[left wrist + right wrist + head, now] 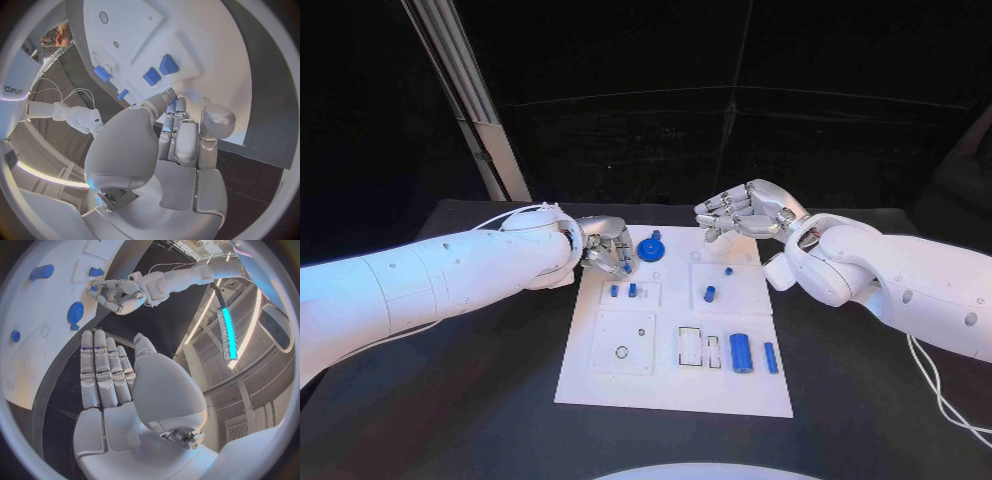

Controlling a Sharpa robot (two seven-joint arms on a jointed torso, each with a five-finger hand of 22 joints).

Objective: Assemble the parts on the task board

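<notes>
We see the task board (678, 385) mid-surface | left robot hand (606, 247) at its 10 o'clock corner, fingers curled down, grip unclear | right robot hand (749, 211) at 1 o'clock, fingers partly bent, empty | blue gear (651, 250) near left robot hand

One task board (678, 375), two hands.

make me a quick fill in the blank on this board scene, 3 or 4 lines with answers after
1. The task board is a plate of the colour ____.
2. The round blue gear lies nearer the robot's ____ hand.
3. The right hand has partly bent, close-set fingers and holds ____.
4. The large blue cylinder lies on the board's side nearer the robot's ____ arm.

Missing words: white; left; nothing; right
</notes>
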